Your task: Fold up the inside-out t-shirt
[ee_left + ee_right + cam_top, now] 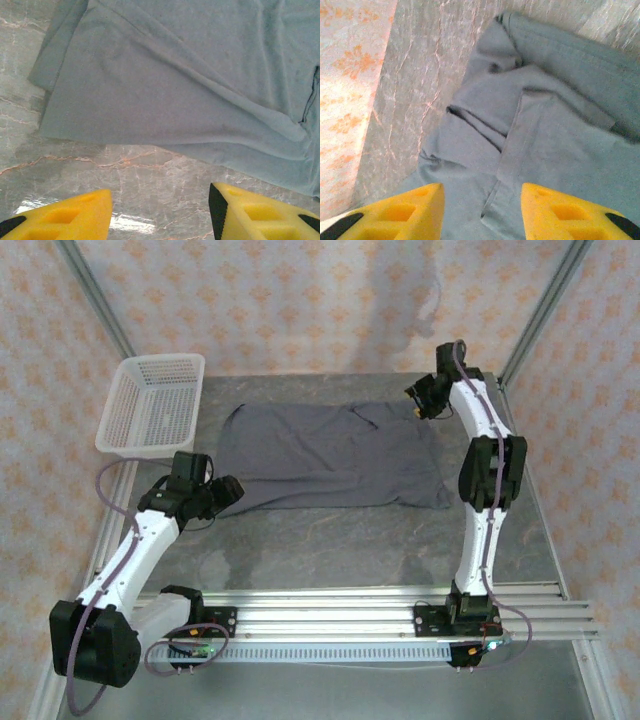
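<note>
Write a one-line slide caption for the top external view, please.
Slate-grey t-shirt spread on the table, a white basket beside it, left gripper and right gripper poised at opposite ends.

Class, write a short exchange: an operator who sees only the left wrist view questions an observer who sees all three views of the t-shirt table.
Operator: Left claw open beside the t-shirt. Where's the other one?
Observer: Right claw hangs open above rumpled folds at the shirt's far right corner.
Operator: Anything else on the table?
Observer: A white basket stands at its far left corner.
</note>
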`<state>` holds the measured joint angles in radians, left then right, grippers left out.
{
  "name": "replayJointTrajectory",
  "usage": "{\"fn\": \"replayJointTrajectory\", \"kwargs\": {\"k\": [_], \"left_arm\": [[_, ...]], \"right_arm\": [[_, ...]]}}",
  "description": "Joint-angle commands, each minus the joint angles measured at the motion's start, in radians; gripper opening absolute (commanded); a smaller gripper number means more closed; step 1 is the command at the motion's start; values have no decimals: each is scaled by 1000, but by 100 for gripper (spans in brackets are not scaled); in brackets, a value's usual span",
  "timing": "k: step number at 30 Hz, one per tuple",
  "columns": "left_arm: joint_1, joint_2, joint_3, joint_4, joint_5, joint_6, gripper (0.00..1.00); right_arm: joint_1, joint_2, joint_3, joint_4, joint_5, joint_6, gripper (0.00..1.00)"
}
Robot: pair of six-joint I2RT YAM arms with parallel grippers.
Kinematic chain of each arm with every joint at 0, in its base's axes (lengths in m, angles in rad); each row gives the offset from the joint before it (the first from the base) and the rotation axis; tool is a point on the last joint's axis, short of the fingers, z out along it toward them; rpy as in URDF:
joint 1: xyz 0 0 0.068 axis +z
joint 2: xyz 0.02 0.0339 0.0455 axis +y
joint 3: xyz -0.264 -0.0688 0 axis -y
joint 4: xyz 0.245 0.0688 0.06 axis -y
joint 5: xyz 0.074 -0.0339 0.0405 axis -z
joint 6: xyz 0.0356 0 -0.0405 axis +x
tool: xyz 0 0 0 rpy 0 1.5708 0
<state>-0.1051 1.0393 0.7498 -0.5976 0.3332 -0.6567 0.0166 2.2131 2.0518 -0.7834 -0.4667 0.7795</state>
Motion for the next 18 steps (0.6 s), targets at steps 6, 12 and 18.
{"fn": "replayJointTrajectory", "kwargs": {"k": [6, 12, 18], "left_arm": [[-30, 148, 61, 17, -8, -15, 9], [-30, 422, 211, 30, -136, -47, 0], [-12, 683, 376, 13, -219, -97, 0]], "right_arm": [[3, -462, -569, 80, 39, -124, 29], [0, -532, -872, 178, 85, -127, 0], [-2, -409, -900, 172, 136, -128, 0]]}}
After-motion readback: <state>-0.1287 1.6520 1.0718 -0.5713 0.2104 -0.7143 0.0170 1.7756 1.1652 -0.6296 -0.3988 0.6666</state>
